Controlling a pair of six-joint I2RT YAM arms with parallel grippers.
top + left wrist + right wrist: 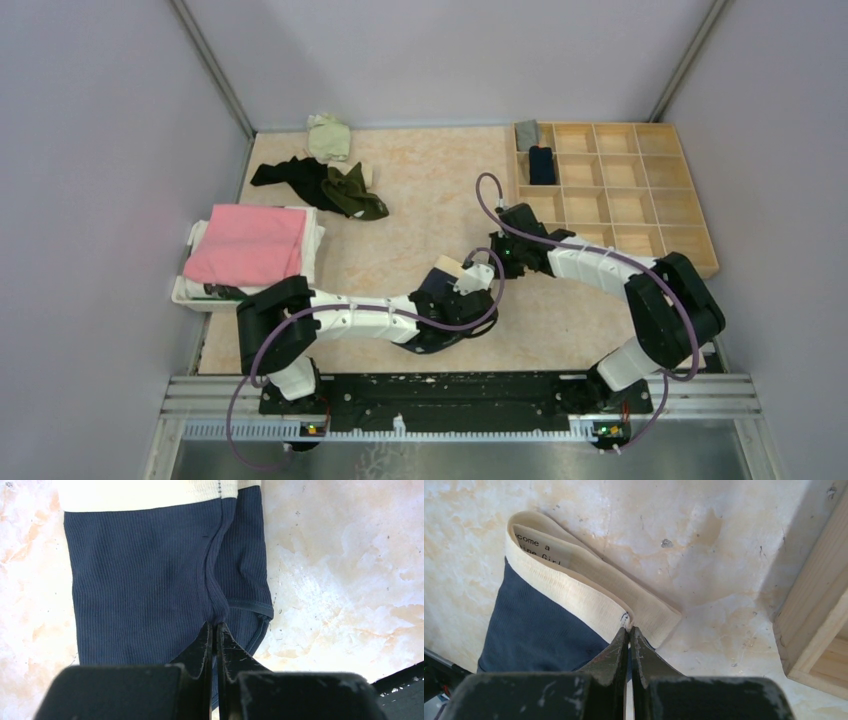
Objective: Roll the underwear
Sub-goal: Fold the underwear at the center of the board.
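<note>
Ribbed navy underwear laid flat on a marbled table.
A puckered crease is pinched by the closed left gripper, lower centre; the right gripper, fingers together, is set against the beige woven waistband.

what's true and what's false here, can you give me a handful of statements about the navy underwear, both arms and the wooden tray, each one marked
1. The left gripper has its fingers shut on the navy fabric of the underwear. True.
2. The right gripper has its fingers on a leg hem. False: they pinch the beige waistband.
3. The wooden tray is empty. False: a grey roll and a navy roll sit in its far-left compartments.
4. A pink cloth lies on the left side of the table. True.
</note>
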